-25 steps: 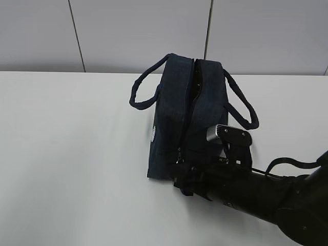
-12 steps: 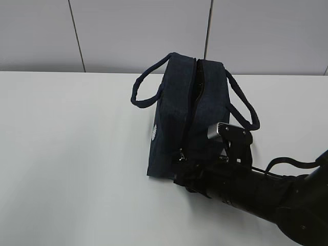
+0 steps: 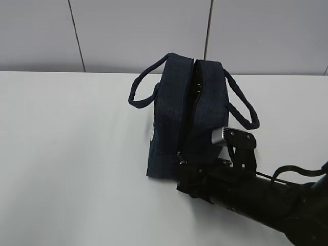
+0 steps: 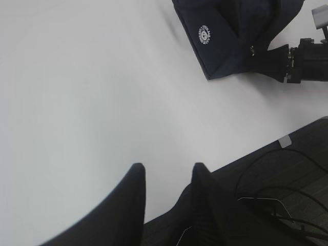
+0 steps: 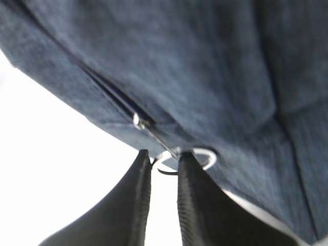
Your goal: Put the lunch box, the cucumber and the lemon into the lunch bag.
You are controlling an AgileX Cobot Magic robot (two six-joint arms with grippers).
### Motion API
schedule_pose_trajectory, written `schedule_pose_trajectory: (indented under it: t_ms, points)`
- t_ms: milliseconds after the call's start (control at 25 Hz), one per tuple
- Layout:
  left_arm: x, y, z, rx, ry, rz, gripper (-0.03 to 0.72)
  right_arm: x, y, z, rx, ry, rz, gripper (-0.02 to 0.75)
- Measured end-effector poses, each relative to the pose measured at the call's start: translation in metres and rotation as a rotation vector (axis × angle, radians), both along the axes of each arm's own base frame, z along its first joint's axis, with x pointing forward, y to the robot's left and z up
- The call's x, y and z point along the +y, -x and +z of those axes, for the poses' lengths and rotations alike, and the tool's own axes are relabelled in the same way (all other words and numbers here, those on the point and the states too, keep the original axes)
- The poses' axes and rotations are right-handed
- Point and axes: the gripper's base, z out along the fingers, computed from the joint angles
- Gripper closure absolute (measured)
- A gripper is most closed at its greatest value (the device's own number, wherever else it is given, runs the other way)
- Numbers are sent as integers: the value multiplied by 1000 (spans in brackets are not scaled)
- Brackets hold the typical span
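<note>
Lunch bag (image 3: pixel 187 118), upright mid-table, zipper partly parted; right gripper (image 5: pixel 163 163) fingers nearly together on its ring pull (image 5: pixel 185 159), left gripper (image 4: pixel 166 177) apart, idle; next, probably draw pull along the zipper.

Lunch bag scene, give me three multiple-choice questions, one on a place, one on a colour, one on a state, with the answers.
1. Where is the right gripper?
A. at the bag's near bottom end, by the ring pull
B. above the handles
C. far off by the table's left edge

2. What colour is the bag?
A. red
B. dark navy
C. yellow

3. How does the bag's top look?
A. zipped shut
B. gaping along the zipper
C. covered by a lid

Answers:
1. A, the right wrist view shows the jaws at the silver ring pull.
2. B, the fabric is dark navy in every view.
3. B, the exterior view shows a dark slit between the two handles.
</note>
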Motion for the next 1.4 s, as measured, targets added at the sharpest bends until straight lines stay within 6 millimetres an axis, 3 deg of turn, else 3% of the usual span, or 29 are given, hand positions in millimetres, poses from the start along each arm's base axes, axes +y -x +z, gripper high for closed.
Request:
schedule_pose_trajectory:
  t_ms: [280,760,840,1080,1280,1400]
  points:
    - [0,0,0,-2,-4,2,488,-10,20,-5,8,-25,4,603]
    - [1,0,0,-3,-7,4,488,-8,23,-3,-33,-15,52,596]
    - [1,0,0,-3,-7,4,488,-8,23,-3,-47,-3,64,561]
    - [1,0,0,-3,-7,4,488,-8,23,-2,-104,45,96,361]
    - [1,0,0,-3,-7,4,488,-6,23,1,-217,113,159,335]
    - [1,0,0,-3,-7,4,488,-5,23,2,-250,130,188,366]
